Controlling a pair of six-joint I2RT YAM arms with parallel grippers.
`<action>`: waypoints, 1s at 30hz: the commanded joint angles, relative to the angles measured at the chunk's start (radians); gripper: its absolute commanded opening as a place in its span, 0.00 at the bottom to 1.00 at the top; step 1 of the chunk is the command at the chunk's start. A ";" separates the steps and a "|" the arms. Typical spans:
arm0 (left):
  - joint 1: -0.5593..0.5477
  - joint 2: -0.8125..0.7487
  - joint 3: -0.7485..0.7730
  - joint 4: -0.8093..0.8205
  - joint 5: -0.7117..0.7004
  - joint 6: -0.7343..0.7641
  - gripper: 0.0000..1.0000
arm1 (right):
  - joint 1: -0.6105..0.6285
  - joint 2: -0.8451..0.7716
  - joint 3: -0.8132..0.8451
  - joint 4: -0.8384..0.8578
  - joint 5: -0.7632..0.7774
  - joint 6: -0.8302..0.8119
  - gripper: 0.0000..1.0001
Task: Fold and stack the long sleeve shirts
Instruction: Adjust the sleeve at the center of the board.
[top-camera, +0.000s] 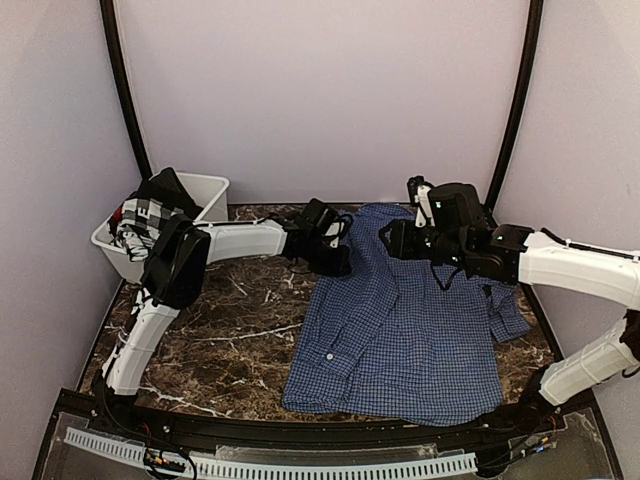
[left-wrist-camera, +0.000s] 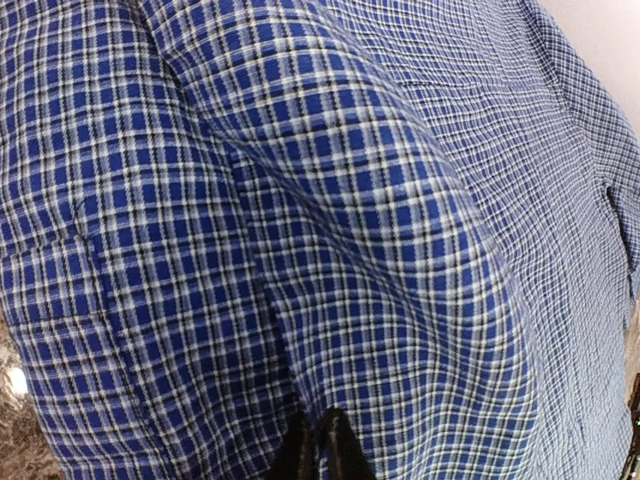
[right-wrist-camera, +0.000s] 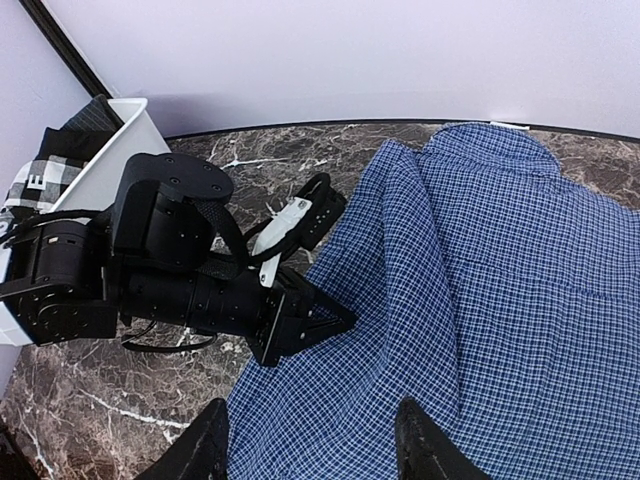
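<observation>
The blue checked long sleeve shirt (top-camera: 400, 330) lies spread on the marble table, collar end at the back. My left gripper (top-camera: 338, 262) is at the shirt's left upper edge, shut on a fold of the cloth. In the left wrist view the fingertips (left-wrist-camera: 343, 452) press together on the raised fabric (left-wrist-camera: 400, 200). My right gripper (top-camera: 390, 240) hovers over the shirt's upper part with its jaws half open and empty. The right wrist view shows it (right-wrist-camera: 315, 450) above the shirt (right-wrist-camera: 500, 300), with the left gripper (right-wrist-camera: 335, 318) pinching the edge.
A white plastic bin (top-camera: 212, 188) holding black and white clothes stands at the back left, also in the right wrist view (right-wrist-camera: 130, 115). Bare marble table (top-camera: 220, 330) lies left of the shirt. Walls enclose the back and sides.
</observation>
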 joint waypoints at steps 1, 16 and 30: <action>0.001 -0.052 0.007 -0.021 0.000 0.004 0.03 | -0.007 -0.016 -0.005 0.020 0.012 0.004 0.53; 0.007 -0.207 -0.190 0.087 -0.095 -0.019 0.00 | -0.007 0.061 0.019 -0.013 0.012 0.012 0.53; 0.036 -0.172 -0.208 0.090 -0.080 -0.038 0.07 | -0.009 0.202 0.004 0.002 -0.006 0.019 0.53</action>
